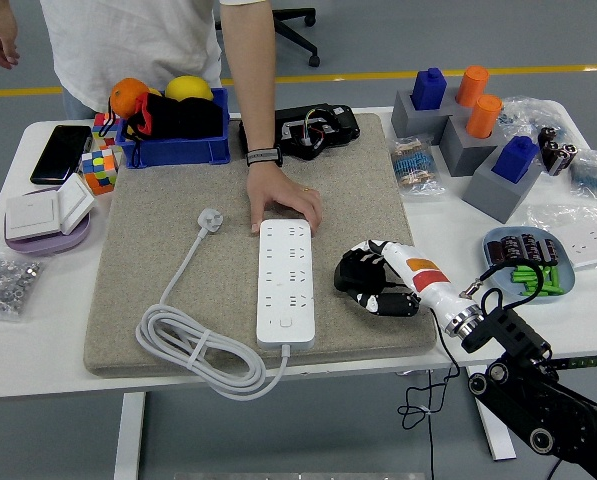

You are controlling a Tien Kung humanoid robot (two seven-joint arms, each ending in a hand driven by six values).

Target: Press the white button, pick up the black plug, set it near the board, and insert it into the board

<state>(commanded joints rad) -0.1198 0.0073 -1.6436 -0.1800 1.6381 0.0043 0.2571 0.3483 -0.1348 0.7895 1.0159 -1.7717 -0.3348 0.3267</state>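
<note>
- I see my right hand (378, 280) with fingers curled around the black plug (355, 272), on the beige mat (158, 230) just right of the white board (285, 283).
- A person's hand (283, 203) rests on the board's far end.

A white hand (388, 280) with black fingertips and an orange patch is seen, joined by a silver wrist ring to a black, bolted arm (538, 390) with a thin black cable.

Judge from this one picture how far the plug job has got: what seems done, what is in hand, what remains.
Button press: cannot tell. In hand: the right hand curls around the black plug, which sits on the beige felt mat. Left: lift it, bring it beside the white power strip board, which a person's hand steadies, and insert it.
</note>
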